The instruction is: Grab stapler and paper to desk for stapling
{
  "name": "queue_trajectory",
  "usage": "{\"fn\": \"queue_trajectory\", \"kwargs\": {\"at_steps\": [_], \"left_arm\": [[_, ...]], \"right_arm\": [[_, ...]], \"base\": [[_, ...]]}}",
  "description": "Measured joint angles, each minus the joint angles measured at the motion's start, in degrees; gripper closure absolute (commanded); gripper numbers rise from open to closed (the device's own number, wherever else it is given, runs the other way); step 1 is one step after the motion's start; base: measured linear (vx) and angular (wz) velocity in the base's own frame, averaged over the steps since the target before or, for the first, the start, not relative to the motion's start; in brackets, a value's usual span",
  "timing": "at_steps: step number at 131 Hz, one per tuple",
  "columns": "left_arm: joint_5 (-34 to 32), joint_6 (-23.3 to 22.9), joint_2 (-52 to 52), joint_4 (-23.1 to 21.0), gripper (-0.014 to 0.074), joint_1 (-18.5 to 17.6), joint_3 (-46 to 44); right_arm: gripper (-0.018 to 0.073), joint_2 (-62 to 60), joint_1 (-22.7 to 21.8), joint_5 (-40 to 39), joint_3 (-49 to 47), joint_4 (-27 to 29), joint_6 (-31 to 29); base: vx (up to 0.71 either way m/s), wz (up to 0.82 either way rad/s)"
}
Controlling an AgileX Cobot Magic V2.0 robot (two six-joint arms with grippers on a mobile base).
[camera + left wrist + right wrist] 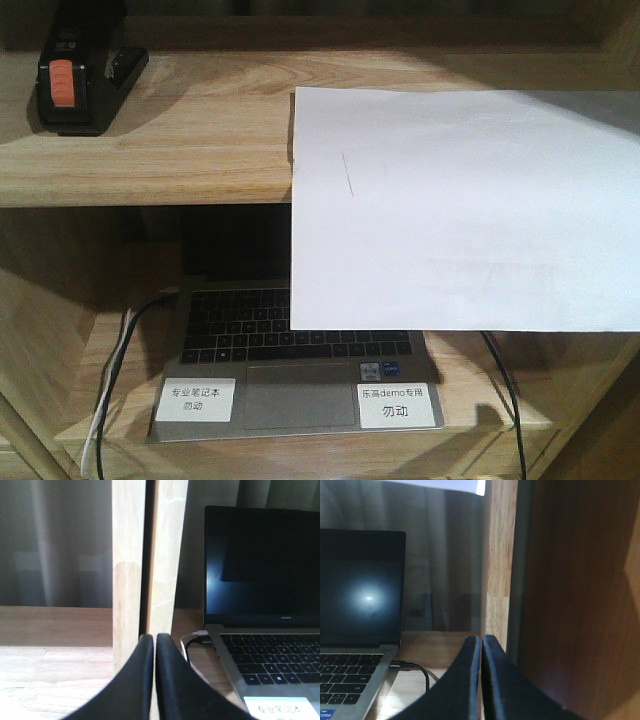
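Left claw [154, 642]: clenched, fingers pressed together and grasping nothing, held at laptop level just before a pale shelf upright [131, 570]. Right claw [481, 641]: likewise clenched and empty, facing the right-hand upright [497, 555].

Beyond them the laptop [300, 370] sat open on the lower shelf [470, 420]. Two white labels [195, 400] were on its palm rest and cables [108, 380] trailed at its left.

The paper [470, 220] lay on the right side of the upper shelf [180, 130], its near part overhanging the edge and hiding part of the laptop. In the right wrist view its corner showed high above and left of the right claw, well apart.

The stapler [80, 85] lay at the far left of the upper shelf, well apart from the paper and touched by neither claw.
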Motion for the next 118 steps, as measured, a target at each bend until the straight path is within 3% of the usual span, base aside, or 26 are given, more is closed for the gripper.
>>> {"fn": "queue_trajectory", "kwargs": {"at_steps": [118], "left_arm": [[0.0, 0.0, 0.0, 0.0, 0.0603, 0.0, 0.0]], "right_arm": [[0.0564, 0.0, 0.0, 0.0, 0.0, 0.0, 0.0]], "base": [[0.0, 0.0]]}}
